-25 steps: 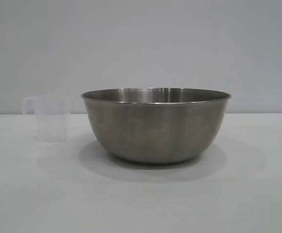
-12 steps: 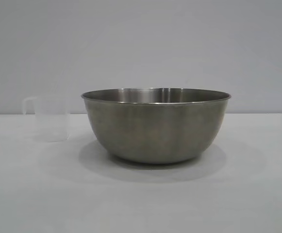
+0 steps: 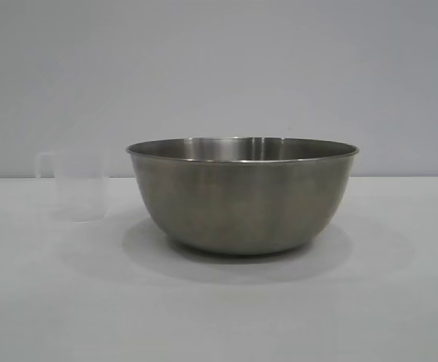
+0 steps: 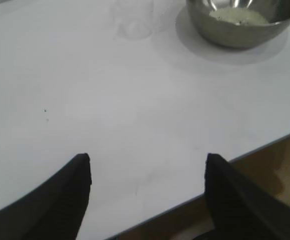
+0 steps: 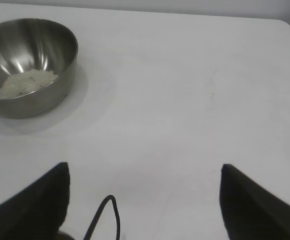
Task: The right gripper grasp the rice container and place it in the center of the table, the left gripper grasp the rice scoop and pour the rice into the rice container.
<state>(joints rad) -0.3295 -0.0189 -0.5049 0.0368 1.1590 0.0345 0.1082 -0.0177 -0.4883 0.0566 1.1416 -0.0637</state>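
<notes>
The rice container, a large steel bowl, stands on the white table near its middle. Rice lies in a thin layer on its bottom, also visible as rice in the left wrist view. The rice scoop, a small translucent cup, stands upright beside the bowl; the scoop looks empty. My left gripper hangs open over the table's edge, far from both, holding nothing. My right gripper is open over bare table, well away from the bowl. Neither arm shows in the exterior view.
A table edge runs close under the left gripper, with a brown floor beyond. A thin black cable loops between the right gripper's fingers. A rounded table corner lies far from the bowl.
</notes>
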